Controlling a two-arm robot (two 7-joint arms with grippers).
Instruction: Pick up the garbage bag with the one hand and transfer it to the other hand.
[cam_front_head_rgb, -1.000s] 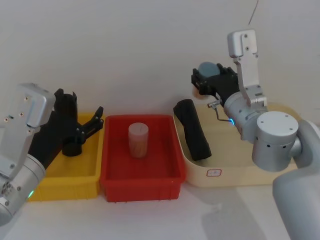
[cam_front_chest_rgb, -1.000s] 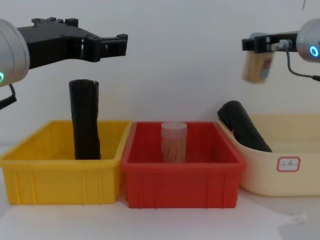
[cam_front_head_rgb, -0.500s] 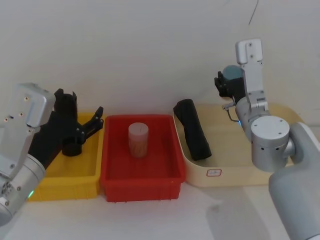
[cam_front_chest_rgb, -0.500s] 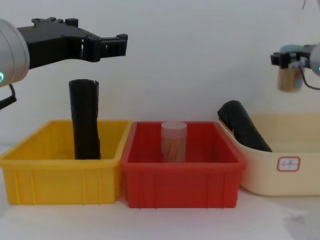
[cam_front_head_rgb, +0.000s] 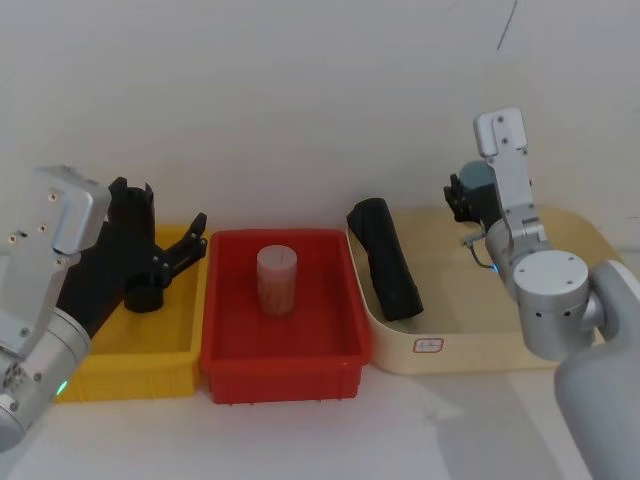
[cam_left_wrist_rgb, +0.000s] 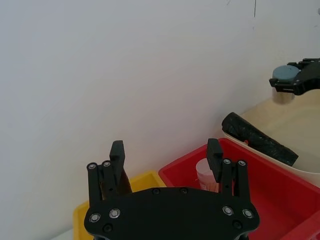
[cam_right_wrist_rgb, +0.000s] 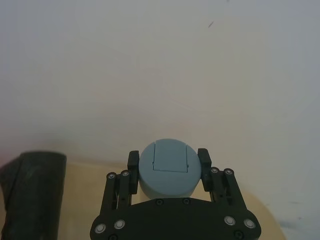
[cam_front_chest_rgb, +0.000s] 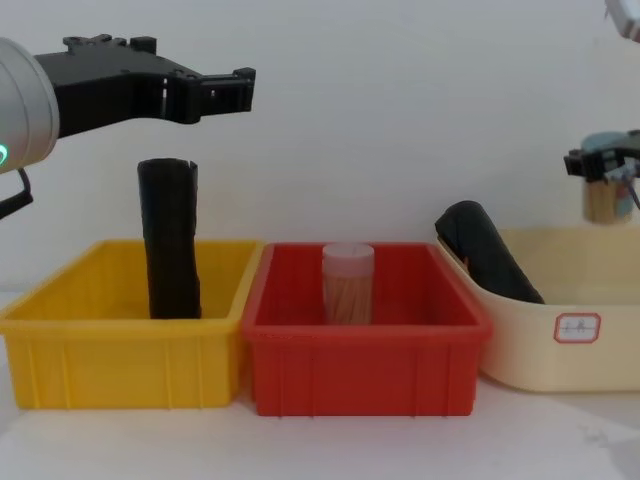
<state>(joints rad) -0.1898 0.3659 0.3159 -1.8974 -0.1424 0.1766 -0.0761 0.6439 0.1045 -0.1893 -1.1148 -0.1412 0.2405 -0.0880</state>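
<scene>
One garbage bag (cam_front_chest_rgb: 170, 240) stands upright in the yellow bin (cam_front_chest_rgb: 60, 340), a tall black roll; its lower part (cam_front_head_rgb: 146, 297) shows past my left arm. My left gripper (cam_front_head_rgb: 168, 208) hangs open above and beyond it, touching nothing; in the chest view its fingertips (cam_front_chest_rgb: 243, 88) sit well above the roll. A second black roll (cam_front_head_rgb: 385, 258) lies slanted in the beige tray (cam_front_head_rgb: 560, 300). My right gripper (cam_right_wrist_rgb: 168, 161) is shut on a grey-lidded jar (cam_right_wrist_rgb: 170, 167), held over the tray's far side (cam_front_chest_rgb: 603, 190).
A red bin (cam_front_head_rgb: 285, 355) between the yellow bin and the tray holds an upright translucent jar (cam_front_head_rgb: 277, 280). A white wall rises close behind all three containers. White table shows in front of the bins.
My right gripper has carried the grey-lidded jar to the right and lower, over the beige tray. The left gripper and both rolls have stayed put.
</scene>
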